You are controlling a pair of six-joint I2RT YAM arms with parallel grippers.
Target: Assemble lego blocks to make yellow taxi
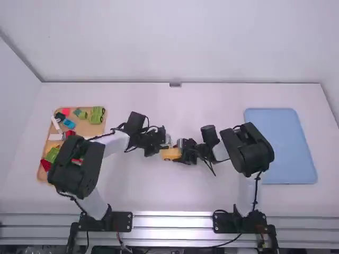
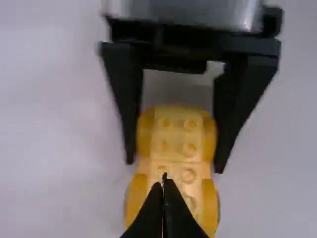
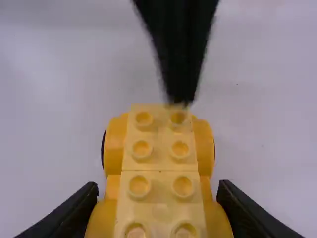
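Jaws of the right gripper (image 3: 158, 187) are opening around the yellow block assembly (image 3: 160, 171), one on each flank, while those of the left gripper (image 2: 165, 179) are pressed together and empty, their tip at or just above a stud at the assembly's far end; whether it touches, I cannot tell. The piece sits around the middle of the worktop (image 1: 185, 196), well in from the front and back edges. It looks like hard plastic: light, stiff, hardly fragile, though the rounded wheel arches could let it slip or roll in a loose grasp, and the seam between the two studded sections might part under a twist. I would keep the hold low on both flanks, leaving the studs free for anything pressed on from above. The loose blocks (image 1: 97, 115) lie on the tan tray (image 1: 87, 128) near the worktop's left edge; a blue tray (image 1: 280, 148) lies by the right edge. There is ample bare worktop toward the back edge and the front edge; the tight place is between the two grippers, where a sideways move could knock one against the other.
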